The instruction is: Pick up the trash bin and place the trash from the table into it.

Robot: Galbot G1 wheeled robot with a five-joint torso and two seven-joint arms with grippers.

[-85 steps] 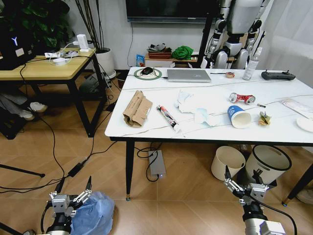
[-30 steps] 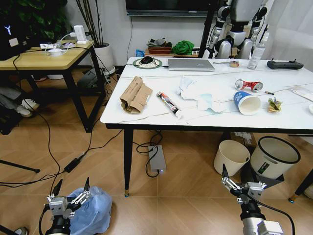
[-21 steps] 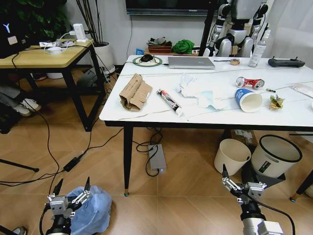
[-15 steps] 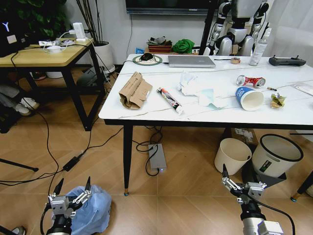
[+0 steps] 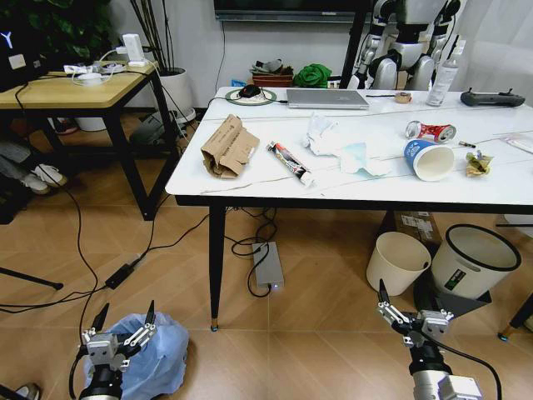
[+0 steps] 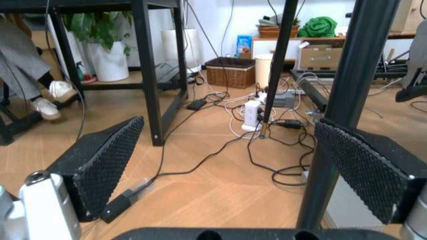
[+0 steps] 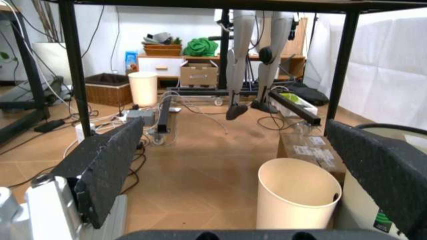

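Light-blue crinkly plastic marks the trash bin (image 5: 147,360), which sits on the wood floor at the lower left of our head view, just beside and partly behind the left gripper (image 5: 123,327). We note that gripper's fingers spread wide with nothing between them; the left wrist view confirms it, both pads (image 6: 100,167) well apart and only floor and cables in the gap. The bin is not held.

Our right gripper (image 5: 410,312) hovers low at the lower right, likewise spread open and empty; in the right wrist view (image 7: 230,170) the cream round bin (image 7: 298,192) stands on the floor between its pads.

On the white marble-look table (image 5: 250,182) we log the trash, none of it touched:
- crumpled brown cardboard (image 5: 227,147) near the left end
- thin wrapper (image 5: 290,162) just to its right
- white tissues (image 5: 333,143) toward the middle
- blue-white paper cup (image 5: 428,159) lying on its side
- crushed red can (image 5: 430,131) behind the cup

Under the table's right half stand the cream bin and the white bin with a black rim (image 5: 475,260), side by side.
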